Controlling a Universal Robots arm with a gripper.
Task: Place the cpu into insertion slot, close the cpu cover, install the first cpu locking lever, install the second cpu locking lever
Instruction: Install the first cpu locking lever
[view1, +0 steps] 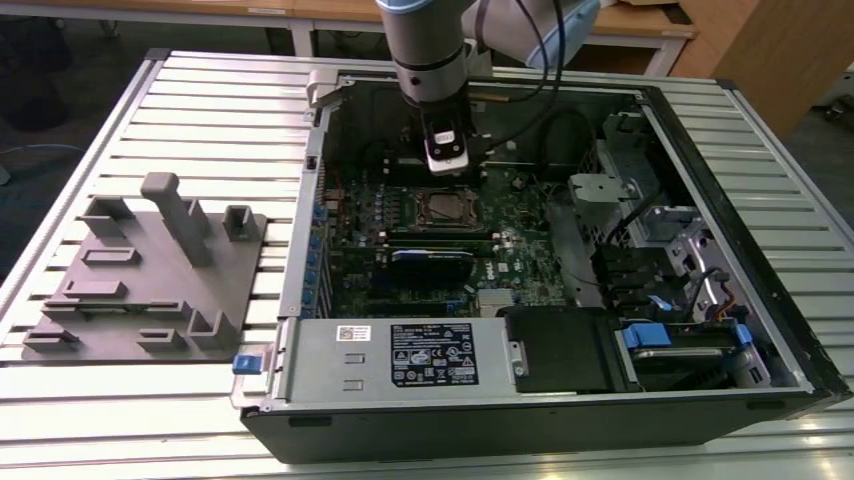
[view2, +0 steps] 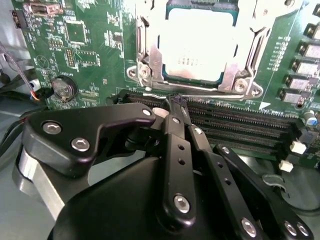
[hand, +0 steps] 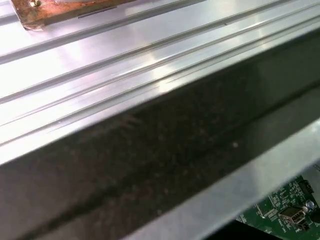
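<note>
Gripper (view2: 176, 102) first, since it sits closest in the second wrist view: black linkage fingers (view2: 172, 150) run forward and come together at a narrow tip, pinched nearly closed, right at the thin wire lever (view2: 200, 93) along the near edge of the socket. Can't tell for sure whether the tip actually grips that wire or just touches it. Just past the tip, the cpu (view2: 197, 42) sits flat in its socket, pale metal top showing through the square opening of the cpu cover (view2: 252, 47), which lies down around it. Black memory slots (view2: 240, 125) run beside the socket on the green motherboard (view2: 95, 45).

From the exterior view, the arm (view1: 427, 45) reaches down into the open computer case (view1: 747, 250), with the gripper (view1: 447, 160) hovering just behind the socket and cpu (view1: 442, 209). Off to the exterior view's left, a grey fixture block (view1: 147, 280) sits on the slatted metal table (view1: 107, 420), well apart from the case.
</note>
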